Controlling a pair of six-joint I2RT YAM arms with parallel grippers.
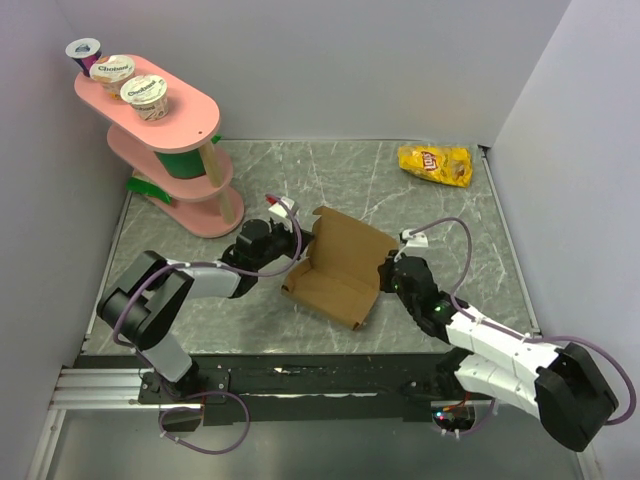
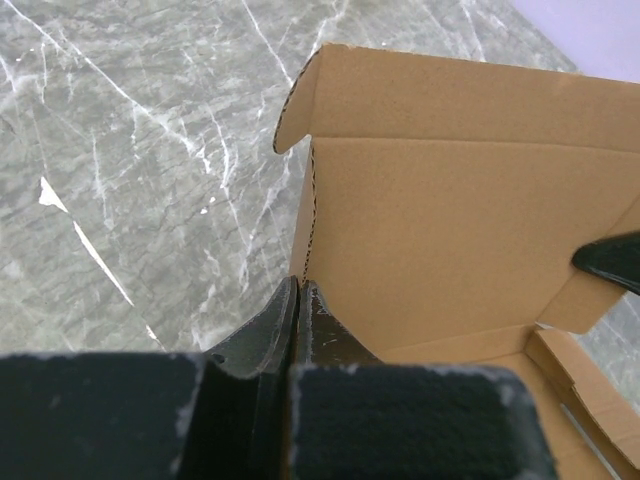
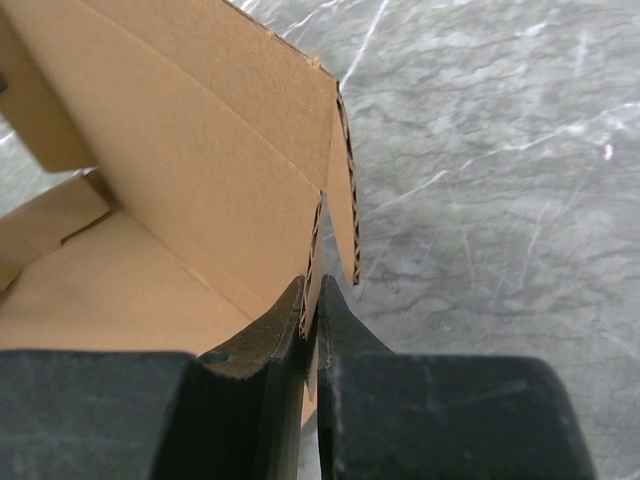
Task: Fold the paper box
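The paper box (image 1: pixel 335 265) is plain brown cardboard, partly folded, lying open in the middle of the table with its back wall standing. My left gripper (image 1: pixel 293 247) is at its left wall. In the left wrist view the left gripper (image 2: pixel 299 287) is shut on that wall's edge of the paper box (image 2: pixel 450 230). My right gripper (image 1: pixel 384 272) is at the right wall. In the right wrist view the right gripper (image 3: pixel 313 290) is shut on the corrugated edge of the paper box (image 3: pixel 180 180). A dark tip of the left gripper's fingers shows at the far side.
A yellow chip bag (image 1: pixel 435 163) lies at the back right. A pink tiered stand (image 1: pixel 170 150) with yogurt cups (image 1: pixel 143 92) on top stands at the back left. White walls close in the grey marbled table (image 1: pixel 450 220).
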